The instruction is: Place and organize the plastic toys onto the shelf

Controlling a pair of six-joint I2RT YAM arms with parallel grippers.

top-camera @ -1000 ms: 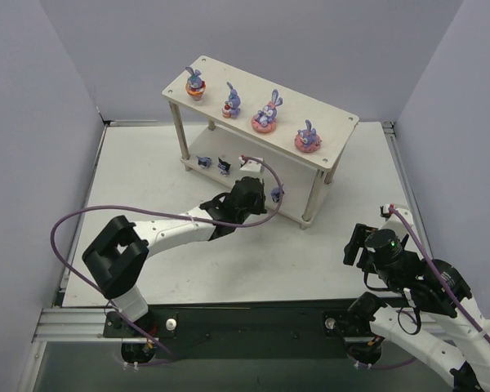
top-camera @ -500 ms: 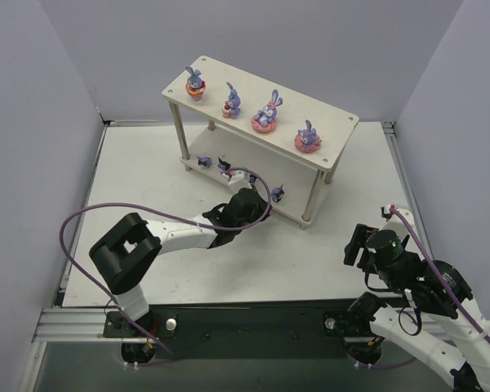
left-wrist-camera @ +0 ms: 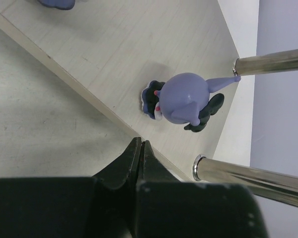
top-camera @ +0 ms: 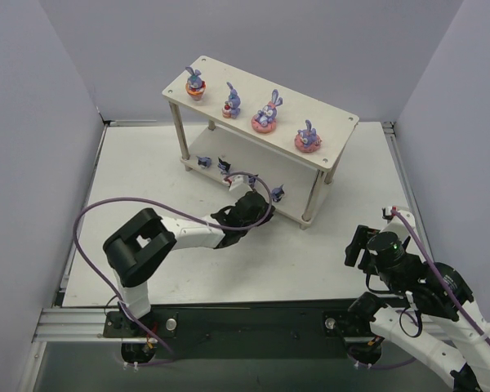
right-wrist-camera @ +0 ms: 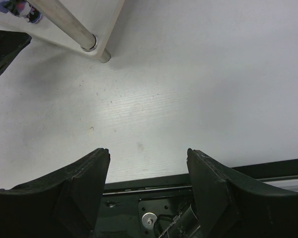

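left pincer (left-wrist-camera: 140,144) closed, empty, at shelf (left-wrist-camera: 114,59) lower-board edge | blue figure (left-wrist-camera: 184,99) near corner | right pincer (right-wrist-camera: 146,151) wide

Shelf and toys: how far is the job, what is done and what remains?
Done: four rabbits stand on the shelf's top board, and four blue figures show on its lower board. In hand: nothing; the left hand is shut and empty by the lower board, the right hand open and empty. Left: no toy shows on the table, so likely only tidying.
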